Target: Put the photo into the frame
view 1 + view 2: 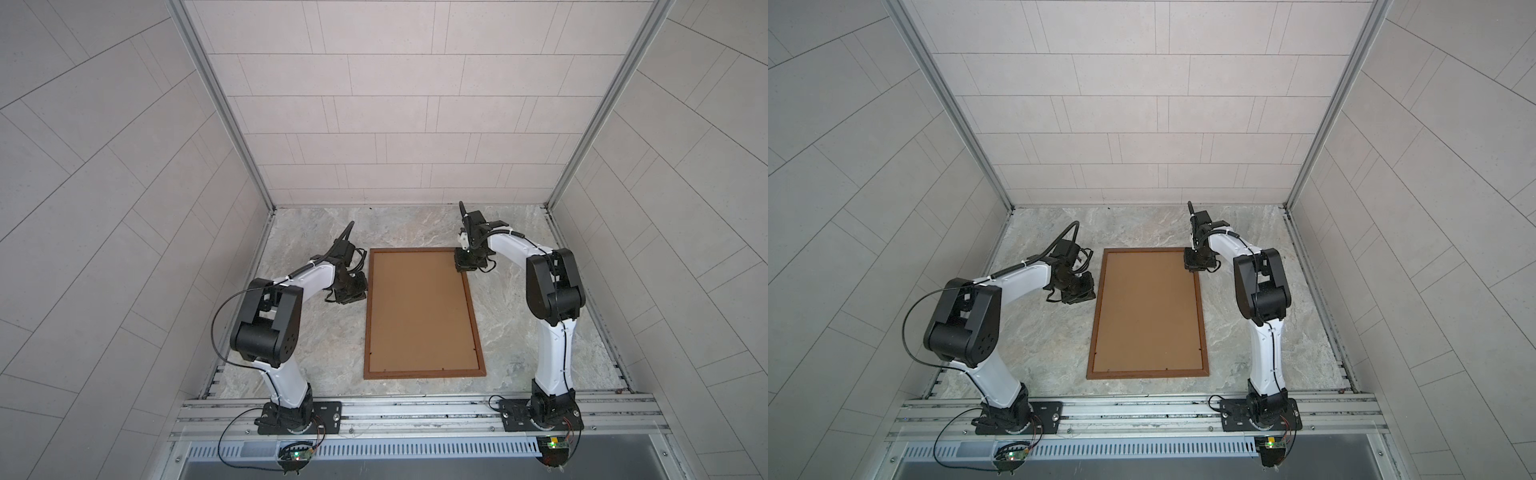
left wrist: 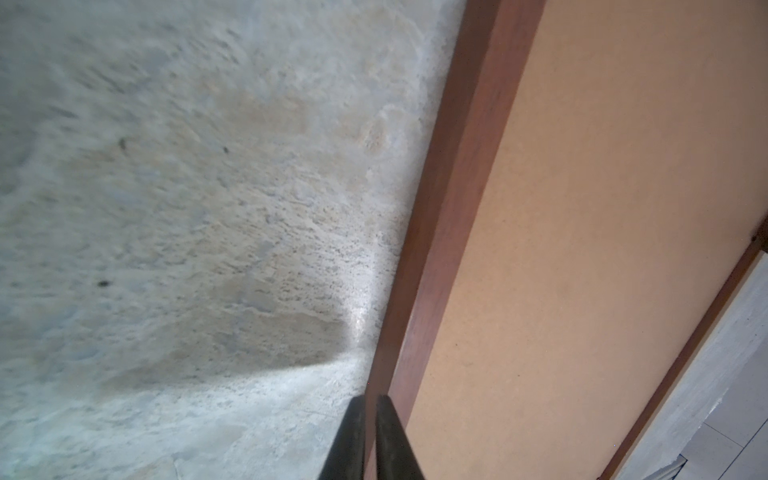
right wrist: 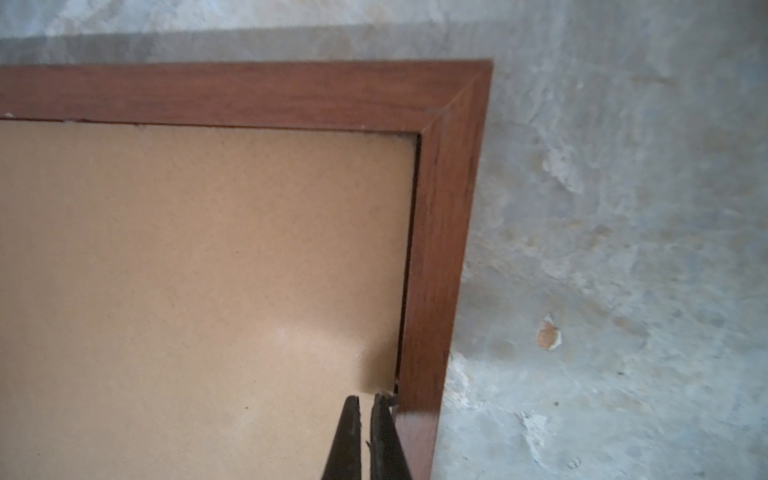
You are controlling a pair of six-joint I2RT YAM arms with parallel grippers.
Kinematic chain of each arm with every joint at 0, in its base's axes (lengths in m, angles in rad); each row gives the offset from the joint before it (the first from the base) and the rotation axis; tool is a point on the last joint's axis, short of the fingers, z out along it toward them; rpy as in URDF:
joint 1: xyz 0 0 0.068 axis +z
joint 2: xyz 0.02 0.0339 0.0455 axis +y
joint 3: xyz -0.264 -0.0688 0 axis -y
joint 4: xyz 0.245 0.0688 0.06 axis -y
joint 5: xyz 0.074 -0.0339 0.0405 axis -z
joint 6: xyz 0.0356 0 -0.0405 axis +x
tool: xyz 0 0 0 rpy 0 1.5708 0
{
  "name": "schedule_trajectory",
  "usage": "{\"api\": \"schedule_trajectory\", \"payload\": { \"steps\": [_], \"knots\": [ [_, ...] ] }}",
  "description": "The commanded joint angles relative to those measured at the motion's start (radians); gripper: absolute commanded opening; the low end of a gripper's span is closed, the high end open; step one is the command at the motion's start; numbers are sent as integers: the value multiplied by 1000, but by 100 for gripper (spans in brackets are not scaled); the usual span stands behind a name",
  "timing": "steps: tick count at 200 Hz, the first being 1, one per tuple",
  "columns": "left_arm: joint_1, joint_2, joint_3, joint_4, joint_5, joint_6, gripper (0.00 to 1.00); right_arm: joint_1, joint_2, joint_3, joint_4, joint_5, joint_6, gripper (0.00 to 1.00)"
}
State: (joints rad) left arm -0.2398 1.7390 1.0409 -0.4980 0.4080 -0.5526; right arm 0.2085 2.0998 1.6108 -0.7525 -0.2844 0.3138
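Note:
The dark-brown wooden frame [image 1: 424, 374] [image 1: 1146, 373] lies flat on the tabletop with a plain brown backing board [image 1: 419, 311] [image 1: 1148, 311] filling it. The photo is hidden. My left gripper [image 1: 356, 293] [image 1: 1087, 296] [image 2: 370, 397] is shut to a thin slit, its tips at the outer edge of the frame's left moulding [image 2: 457, 208]. My right gripper [image 1: 463, 268] [image 1: 1192, 268] [image 3: 365, 397] is shut, tips down on the board [image 3: 208, 270] near the far right corner, right beside the moulding [image 3: 440, 249] and a small tab [image 3: 390, 394] at its inner edge.
The frame rests on a grey marbled tabletop [image 1: 316, 340] closed in by tiled walls at the back [image 1: 407, 124] and sides. An aluminium rail [image 1: 415, 409] with both arm bases runs along the front edge.

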Motion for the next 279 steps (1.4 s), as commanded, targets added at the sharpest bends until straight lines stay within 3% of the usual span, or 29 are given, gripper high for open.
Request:
{"api": "schedule_trajectory", "payload": {
  "steps": [1, 159, 279],
  "knots": [
    [3, -26, -5, -11, 5, 8, 13, -4, 20, -21, -26, 0, -3, 0],
    [3, -29, 10, -36, 2, 25, 13, -4, 121, -39, -1, -48, 13, 0],
    [3, -61, 55, -112, -30, 70, 13, 64, 223, 22, -94, 72, 48, 0]
  ]
}}
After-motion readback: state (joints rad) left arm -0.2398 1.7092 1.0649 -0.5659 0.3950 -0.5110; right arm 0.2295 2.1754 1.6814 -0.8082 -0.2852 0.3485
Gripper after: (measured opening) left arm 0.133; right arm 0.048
